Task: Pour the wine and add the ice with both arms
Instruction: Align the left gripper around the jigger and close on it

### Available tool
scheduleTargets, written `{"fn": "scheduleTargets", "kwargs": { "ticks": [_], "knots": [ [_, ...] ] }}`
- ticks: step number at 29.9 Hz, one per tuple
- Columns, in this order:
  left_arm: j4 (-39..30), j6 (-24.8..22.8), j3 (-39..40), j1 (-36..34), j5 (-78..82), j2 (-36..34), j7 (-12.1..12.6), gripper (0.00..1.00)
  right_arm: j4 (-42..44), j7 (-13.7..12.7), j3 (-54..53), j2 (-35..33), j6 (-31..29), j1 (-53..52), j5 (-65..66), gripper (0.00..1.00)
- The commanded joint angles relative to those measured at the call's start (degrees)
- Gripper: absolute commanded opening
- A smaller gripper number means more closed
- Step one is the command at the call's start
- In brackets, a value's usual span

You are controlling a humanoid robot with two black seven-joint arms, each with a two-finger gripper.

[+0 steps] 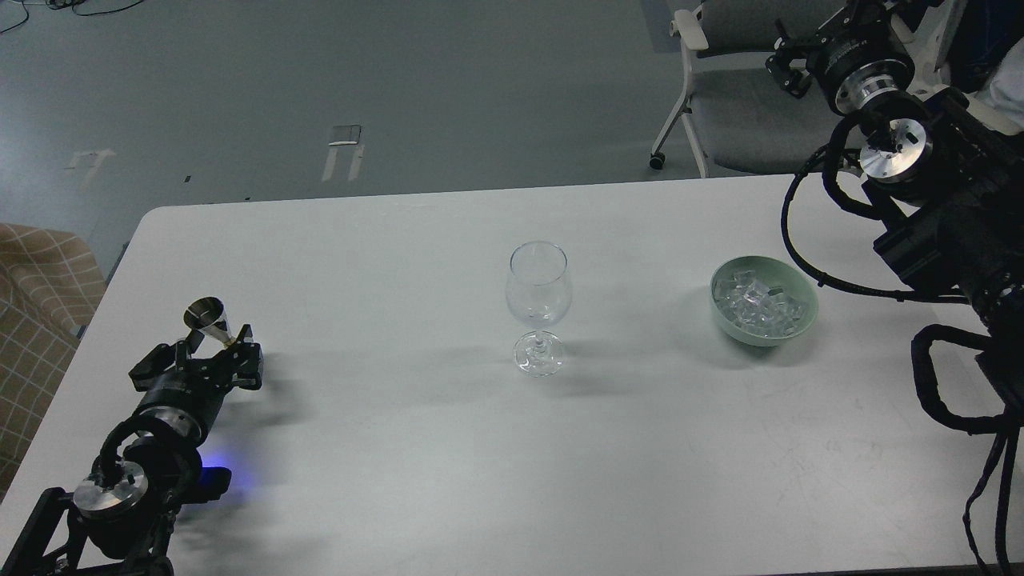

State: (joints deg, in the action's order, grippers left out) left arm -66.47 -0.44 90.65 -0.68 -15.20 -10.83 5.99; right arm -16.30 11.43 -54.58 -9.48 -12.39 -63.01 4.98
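A small steel jigger stands at the table's left. My left gripper reaches it from below, its fingers standing either side of the jigger's lower half and apart, so it looks open. No wine shows in the jigger. An empty, upright wine glass stands at the table's middle. A pale green bowl to its right holds several clear ice cubes. My right gripper is raised far back at the top right, over a chair, well away from the bowl. Its fingers cannot be told apart.
The white table ends near the top at a rounded far edge. A grey chair stands behind the right far corner. My right arm's cables loop close to the bowl's right. A checked cloth lies off the left edge.
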Motion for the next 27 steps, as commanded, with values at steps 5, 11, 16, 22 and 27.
{"fn": "scheduleTargets", "kwargs": {
  "ticks": [5,11,16,22,27],
  "knots": [
    [-0.06,0.09,0.14,-0.64,-0.09,0.02,-0.01,0.62,0.04,0.0,0.0,0.08,0.0,0.17,0.03,1.0],
    [0.03,-0.17,0.23,-0.55,-0.09,0.02,-0.01,0.55,0.04,0.0,0.09,0.16,0.0,0.34,-0.05,1.0],
    [0.03,-1.75,0.23,-0.64,-0.18,0.02,-0.01,0.48,0.04,0.0,0.09,0.25,0.0,0.34,0.03,1.0],
    [0.38,-2.19,0.05,-0.64,-0.18,0.19,0.07,0.46,0.04,0.0,0.09,0.25,0.0,-0.1,0.03,1.0],
    [2.13,-4.56,-0.3,-0.64,-0.09,0.2,-0.01,0.44,0.04,0.0,0.09,0.25,0.0,-0.01,0.03,1.0]
  ]
}}
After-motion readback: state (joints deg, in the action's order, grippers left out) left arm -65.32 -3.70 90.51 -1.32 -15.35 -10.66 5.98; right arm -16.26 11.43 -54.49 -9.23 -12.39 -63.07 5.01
